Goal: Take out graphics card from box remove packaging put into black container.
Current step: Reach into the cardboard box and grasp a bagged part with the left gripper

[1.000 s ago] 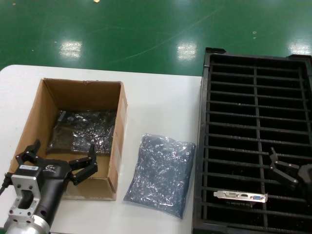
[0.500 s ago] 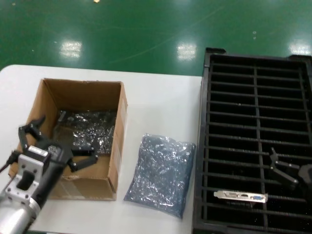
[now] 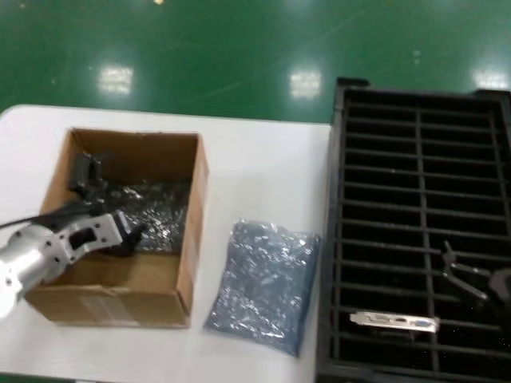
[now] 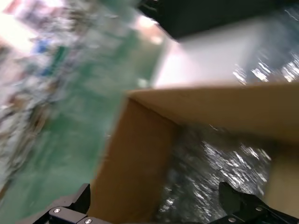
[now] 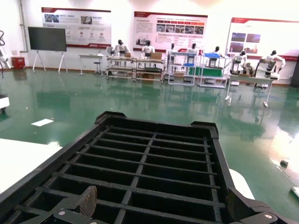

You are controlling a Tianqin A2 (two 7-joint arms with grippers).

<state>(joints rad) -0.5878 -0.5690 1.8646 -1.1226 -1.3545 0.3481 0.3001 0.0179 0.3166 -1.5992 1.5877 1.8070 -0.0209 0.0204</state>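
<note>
Left gripper (image 3: 100, 209) is still above the box (image 3: 185, 263), fingers spread wide over the packaging (image 3: 156, 211) lying on the bottom. Right gripper (image 3: 471, 275), open too, hangs above the black container (image 3: 419, 104), where one graphics card (image 3: 394, 321) sits slotted.

Bright overhead light falls evenly; white glare patches sit on the green floor (image 3: 239, 48) beyond the surface's far edge. The head view is slightly soft. The left wrist view is heavily smeared by motion blur, the box (image 4: 196, 112) streaked. The right wrist view is sharp, with reflections on the floor.
</note>
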